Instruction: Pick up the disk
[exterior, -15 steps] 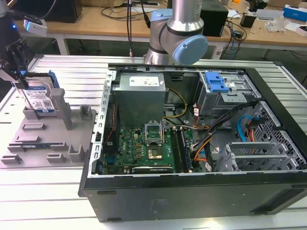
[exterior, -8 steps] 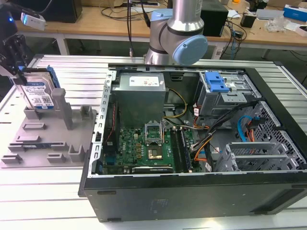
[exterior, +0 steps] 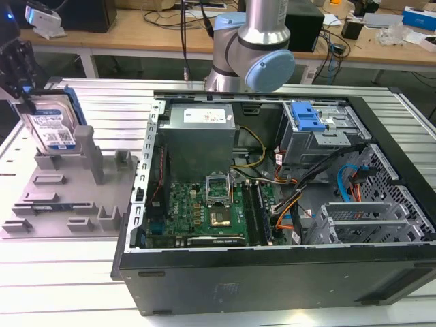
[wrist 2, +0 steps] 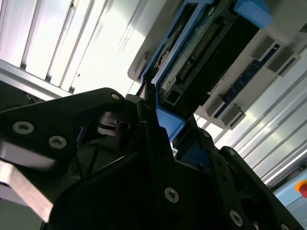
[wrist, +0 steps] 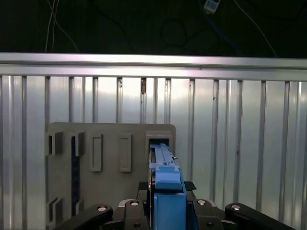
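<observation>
A black gripper (exterior: 20,82) grips the disk (exterior: 53,126) at the upper left of the exterior view, its fingers closed on the drive's upper end. The disk, a flat rectangle of silver metal with a blue-and-white label and blue plastic side rails, stands on edge, tilted slightly, at the back corner of the grey plastic fixture tray (exterior: 65,204); whether its lower end is seated in a slot or just above it cannot be told. In the first wrist view the blue rail of the disk (wrist: 165,177) runs up from between the dark, bolted fingers (wrist: 129,213) toward a rectangular slot of the matte tray (wrist: 110,139). The second wrist view shows the disk (wrist 2: 201,57) from beneath, with its connector pins, clamped in the black gripper (wrist 2: 158,124). The tray (moulded with upright posts and shallow pockets) lies on a ribbed aluminium table (exterior: 122,102). Just beside it, filling the centre and right of the exterior view, sits an open black computer case (exterior: 272,272) with a green motherboard (exterior: 204,211), a grey power supply (exterior: 201,133), a blue-fronted drive bay (exterior: 306,119) and orange and blue cables. The arm's silver and pale-blue joint (exterior: 255,58) rises at top centre, before a cluttered wooden workbench (exterior: 136,37).
</observation>
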Action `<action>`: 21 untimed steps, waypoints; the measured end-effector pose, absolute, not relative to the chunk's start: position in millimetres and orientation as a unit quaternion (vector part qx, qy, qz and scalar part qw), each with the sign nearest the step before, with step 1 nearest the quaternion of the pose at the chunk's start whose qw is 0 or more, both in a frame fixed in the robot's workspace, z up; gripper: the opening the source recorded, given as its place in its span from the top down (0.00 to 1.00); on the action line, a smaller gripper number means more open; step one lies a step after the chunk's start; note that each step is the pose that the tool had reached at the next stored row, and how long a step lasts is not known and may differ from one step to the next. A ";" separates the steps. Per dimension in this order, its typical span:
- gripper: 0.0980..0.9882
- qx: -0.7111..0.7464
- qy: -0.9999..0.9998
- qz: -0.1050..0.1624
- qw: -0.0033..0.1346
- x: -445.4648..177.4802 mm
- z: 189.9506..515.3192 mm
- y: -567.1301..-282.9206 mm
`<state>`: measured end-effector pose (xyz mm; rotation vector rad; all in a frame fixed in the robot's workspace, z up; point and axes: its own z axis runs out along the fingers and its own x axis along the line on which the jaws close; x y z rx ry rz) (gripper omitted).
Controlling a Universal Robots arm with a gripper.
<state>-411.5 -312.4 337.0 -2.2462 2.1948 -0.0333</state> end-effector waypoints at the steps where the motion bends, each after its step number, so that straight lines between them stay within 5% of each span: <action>1: 0.70 -0.715 0.699 -0.011 0.001 -411.5 339.6 -312.4; 21: 0.70 -0.715 0.699 -0.022 0.012 -411.8 413.5 -312.4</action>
